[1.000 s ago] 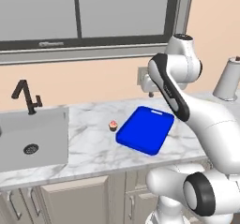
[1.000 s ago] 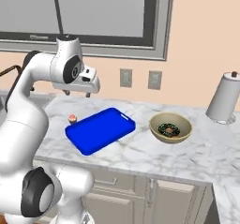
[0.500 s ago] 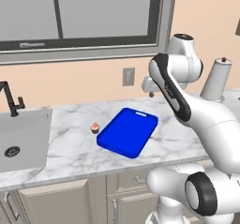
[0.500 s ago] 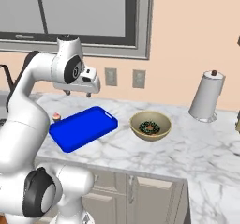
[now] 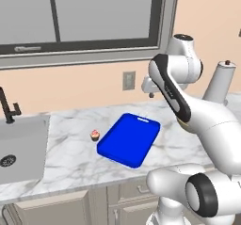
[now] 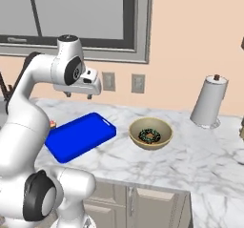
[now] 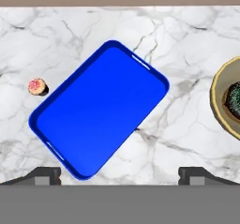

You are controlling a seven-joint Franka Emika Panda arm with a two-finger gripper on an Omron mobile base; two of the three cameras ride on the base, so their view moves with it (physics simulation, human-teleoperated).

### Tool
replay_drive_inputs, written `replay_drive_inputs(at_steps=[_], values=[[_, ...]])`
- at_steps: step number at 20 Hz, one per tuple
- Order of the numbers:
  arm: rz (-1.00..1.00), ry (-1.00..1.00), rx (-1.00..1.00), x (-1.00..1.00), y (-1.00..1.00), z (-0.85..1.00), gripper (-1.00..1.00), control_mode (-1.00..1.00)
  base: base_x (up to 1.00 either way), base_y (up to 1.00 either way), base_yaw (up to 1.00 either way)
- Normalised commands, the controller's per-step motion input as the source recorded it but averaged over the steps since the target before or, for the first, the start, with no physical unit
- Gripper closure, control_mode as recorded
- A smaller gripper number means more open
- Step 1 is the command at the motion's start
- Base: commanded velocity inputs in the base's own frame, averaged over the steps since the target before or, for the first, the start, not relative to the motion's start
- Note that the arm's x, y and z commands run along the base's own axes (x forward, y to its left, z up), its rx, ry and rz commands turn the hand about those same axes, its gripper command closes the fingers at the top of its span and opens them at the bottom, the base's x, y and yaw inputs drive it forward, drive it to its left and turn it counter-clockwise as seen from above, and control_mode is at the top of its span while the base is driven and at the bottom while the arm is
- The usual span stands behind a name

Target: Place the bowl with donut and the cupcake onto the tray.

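The flat bright blue rectangular tray [image 7: 98, 109] lies bare on the marble counter [image 7: 187, 138]. The tan bowl [image 6: 151, 133] holding the dark sprinkled donut [image 6: 149, 136] sits near one side of it, the tiny pink-frosted cupcake [image 7: 37, 86] just beside the other. The gripper [image 6: 78, 95] hangs above, jaws released and empty. The bowl's rim is best pinched and kept level. No writing can be read.

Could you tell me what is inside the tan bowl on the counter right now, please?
The bowl holds the chocolate donut with light sprinkles, lying flat. The bowl floor under the donut is covered, so unseen.
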Motion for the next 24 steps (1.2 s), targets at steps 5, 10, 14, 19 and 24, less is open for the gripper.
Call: replay_drive_inputs(at_steps=[5, 10, 14, 19, 24], values=[[0.00, 0.00, 0.00, 0.00, 0.00, 0.00, -1.00, 1.00, 0.39, 0.01, -0.12], [0.00, 0.00, 0.00, 0.00, 0.00, 0.00, -1.00, 1.00, 0.41, 0.00, -0.10], [0.00, 0.00, 0.00, 0.00, 0.00, 0.00, -1.00, 1.00, 0.12, 0.00, -0.02], [0.00, 0.00, 0.00, 0.00, 0.00, 0.00, -1.00, 1.00, 0.41, 0.00, -0.03], [0.00, 0.00, 0.00, 0.00, 0.00, 0.00, -1.00, 1.00, 0.41, 0.01, -0.02]])
